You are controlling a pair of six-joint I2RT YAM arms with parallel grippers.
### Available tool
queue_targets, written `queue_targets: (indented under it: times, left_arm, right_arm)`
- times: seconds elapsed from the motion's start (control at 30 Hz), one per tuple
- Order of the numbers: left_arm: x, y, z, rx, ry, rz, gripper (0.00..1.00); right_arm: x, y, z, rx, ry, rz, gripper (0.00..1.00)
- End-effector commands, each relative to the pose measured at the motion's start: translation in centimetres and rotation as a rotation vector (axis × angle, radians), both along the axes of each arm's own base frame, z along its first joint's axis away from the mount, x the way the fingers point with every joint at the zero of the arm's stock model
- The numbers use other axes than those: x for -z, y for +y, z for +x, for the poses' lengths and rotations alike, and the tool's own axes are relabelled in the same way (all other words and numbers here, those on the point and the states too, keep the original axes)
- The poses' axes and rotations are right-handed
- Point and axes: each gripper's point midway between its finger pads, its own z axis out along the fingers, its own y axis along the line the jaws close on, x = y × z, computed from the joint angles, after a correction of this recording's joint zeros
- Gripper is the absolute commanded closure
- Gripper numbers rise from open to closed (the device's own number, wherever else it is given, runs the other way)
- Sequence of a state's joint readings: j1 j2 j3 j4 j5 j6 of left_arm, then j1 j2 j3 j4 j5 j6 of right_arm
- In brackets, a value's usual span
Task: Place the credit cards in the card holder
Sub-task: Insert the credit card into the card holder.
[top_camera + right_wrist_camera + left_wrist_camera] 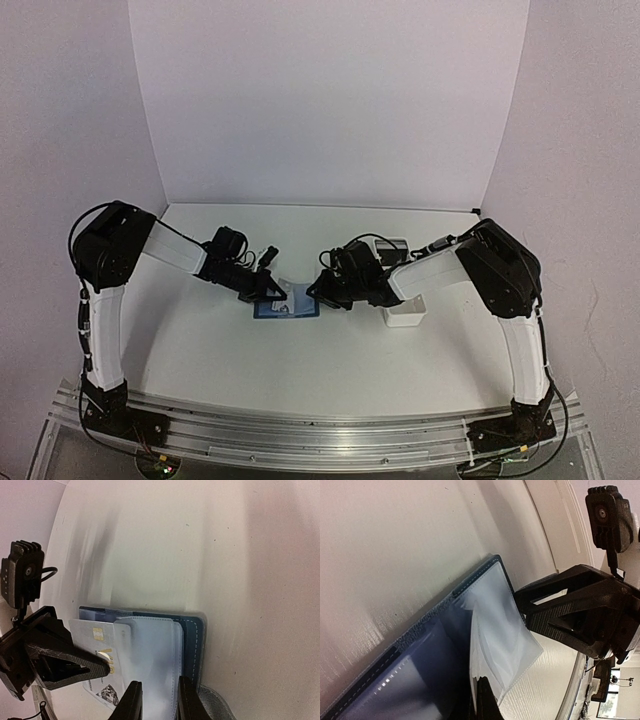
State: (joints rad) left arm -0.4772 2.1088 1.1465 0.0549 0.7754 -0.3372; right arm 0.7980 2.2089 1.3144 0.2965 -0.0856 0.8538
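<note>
Seen from above, two black-and-white arms reach inward over a white tabletop [200,340] and meet at its middle. A small blue holder [285,310] lies open and flat there, between the two tools. A white tray [405,318] sits just right of it, partly hidden under the right arm.

The left tool [283,290] comes in over the holder's left part, and the right tool [318,292] over its right edge.

In the right wrist view the holder [192,630] shows dark blue with pale stitching. A pale blue inner flap [150,650] lies folded over it. A whitish card [90,640] with a small gold chip lies on the holder's left side, partly tucked under that flap, and its lower end sticks out past the holder. The left tool [102,669] is fully closed to a point, and its tip rests on the card. Whether it pinches the card cannot be told. The right tool [159,700] has its jaws narrow, with the flap's near edge between the two fingers, so it holds the holder by that flap.

In the left wrist view the holder [420,680] runs diagonally, shiny inside. The right tool [522,611] meets its far edge, where a translucent pale sheet lifts off. The left tool [481,695] shows only as a dark tip at the bottom edge.
</note>
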Motion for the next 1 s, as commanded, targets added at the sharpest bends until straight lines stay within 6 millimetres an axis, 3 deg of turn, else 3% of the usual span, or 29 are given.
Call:
queue_targets:
  times: [0.0,0.13,0.27,0.5,0.83,0.97]
  left_arm:
    - [4.8,4.1,-1.0,-0.039,0.012,0.269,1.0]
    - [4.8,4.0,-1.1,-0.042,0.016,0.256,1.0]
    - [4.2,2.2,-0.9,-0.054,0.053,0.146,1.0]
    - [3.6,-0.1,-1.8,-0.119,0.299,-0.059,1.0]
    - [3.4,-1.6,-2.5,-0.133,0.376,-0.079,1.0]
    - [3.6,-0.7,-1.9,-0.166,0.367,0.034,0.86]
  right_arm:
    - [4.7,-0.5,-3.5,-0.077,0.127,-0.077,0.78]
    - [4.6,-0.3,-3.4,-0.086,0.123,-0.074,0.78]
    - [4.6,-0.1,-3.4,-0.091,0.124,-0.07,0.78]
    - [4.7,-0.3,-3.6,-0.083,0.133,-0.071,0.78]
    - [4.7,0.1,-3.3,-0.081,0.133,-0.06,0.78]
    - [4.4,-0.2,-3.3,-0.074,0.123,-0.065,0.78]
